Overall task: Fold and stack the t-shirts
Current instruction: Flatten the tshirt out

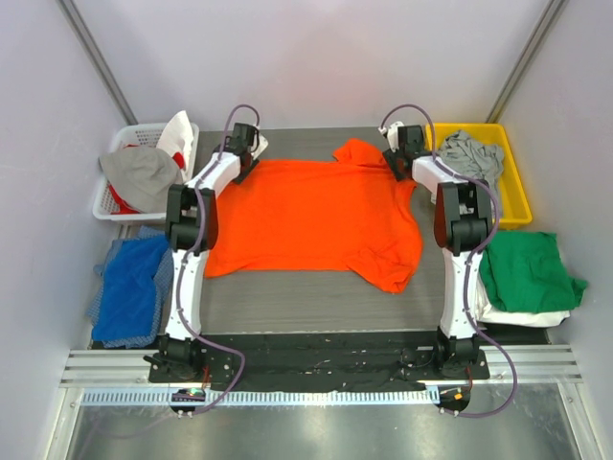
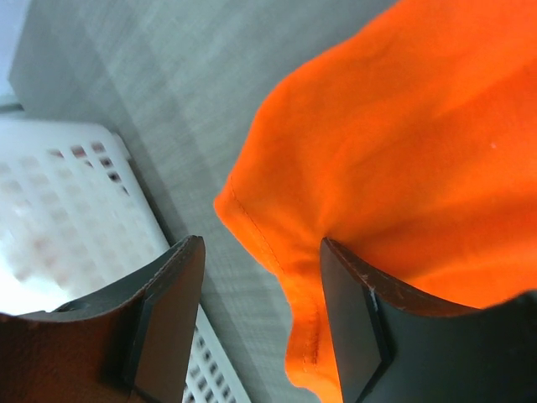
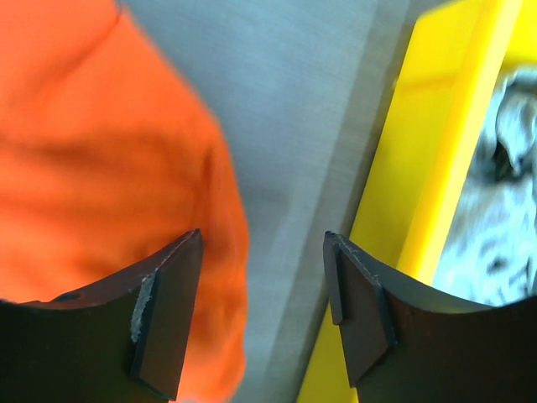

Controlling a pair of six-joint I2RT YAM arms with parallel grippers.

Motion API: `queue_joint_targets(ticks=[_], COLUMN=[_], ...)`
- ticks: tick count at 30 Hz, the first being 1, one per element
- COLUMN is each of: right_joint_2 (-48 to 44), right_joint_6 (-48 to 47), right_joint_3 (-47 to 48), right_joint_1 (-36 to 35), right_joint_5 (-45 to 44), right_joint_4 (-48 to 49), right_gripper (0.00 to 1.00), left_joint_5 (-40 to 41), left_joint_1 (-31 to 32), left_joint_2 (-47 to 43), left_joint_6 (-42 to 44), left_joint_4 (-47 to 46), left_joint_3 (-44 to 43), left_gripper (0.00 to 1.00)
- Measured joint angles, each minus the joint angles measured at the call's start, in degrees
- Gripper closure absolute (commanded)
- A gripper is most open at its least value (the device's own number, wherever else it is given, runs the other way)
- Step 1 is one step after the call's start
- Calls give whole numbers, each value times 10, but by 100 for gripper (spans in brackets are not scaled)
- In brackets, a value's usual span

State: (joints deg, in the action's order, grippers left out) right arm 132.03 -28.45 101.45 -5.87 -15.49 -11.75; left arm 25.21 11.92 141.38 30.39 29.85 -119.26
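A bright orange t-shirt (image 1: 316,216) lies spread flat on the grey table (image 1: 316,302), one sleeve bunched at the front right. My left gripper (image 1: 251,144) is open over its far left corner; in the left wrist view the orange hem (image 2: 294,277) lies between the open fingers (image 2: 357,327), against the right one. My right gripper (image 1: 397,153) is open at the shirt's far right corner; in the right wrist view the orange edge (image 3: 109,168) lies by the left finger (image 3: 168,311), with bare table in the gap. A green t-shirt (image 1: 527,268) lies folded on a white one (image 1: 517,316) at the right.
A yellow bin (image 1: 512,201) at the back right holds a light grey shirt (image 1: 471,153); its rim shows in the right wrist view (image 3: 419,185). A white basket (image 1: 120,206) at the back left holds grey and white cloth. Blue cloth (image 1: 134,283) lies at the left.
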Motion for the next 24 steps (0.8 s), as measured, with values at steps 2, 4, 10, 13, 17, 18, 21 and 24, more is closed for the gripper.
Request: queue_joint_targets(ticks=[2,4,10,13,17,18,21,24], right_joint_2=[-27,-60,-166,-219,-288,-301,-327,-329], right_joint_6=[3,6,17,20,20,20,17,18], right_joint_3=[-32,-59,-122,-150,-201,-211,-246,-275], right_joint_1=[0,0,-1,-7,-32,-41,-80,-118], right_joint_5=[6,13,35,52,105,118,168,212], right_joint_4=[-5,-10,-18,-33,-89,-108,-166,-216], right_gripper=[26,25,23,23,26,29,34,36], left_joint_5=[-5,-10,-17,-24,-64,-80,-140,-193], left_joint_1=[1,4,14,20,25,26,27,29], left_joint_2=[-19,-36,-110,-176,-272,-298,-362,-400], left_joint_6=[-3,-9,-21,-35,-60,-65,-77,-82], left_joint_4=[2,7,17,24,52,62,104,136], left_joint_3=[27,49,111,158,228,248,295,337], left_gripper=[37,37,36,37,37,37,39,40])
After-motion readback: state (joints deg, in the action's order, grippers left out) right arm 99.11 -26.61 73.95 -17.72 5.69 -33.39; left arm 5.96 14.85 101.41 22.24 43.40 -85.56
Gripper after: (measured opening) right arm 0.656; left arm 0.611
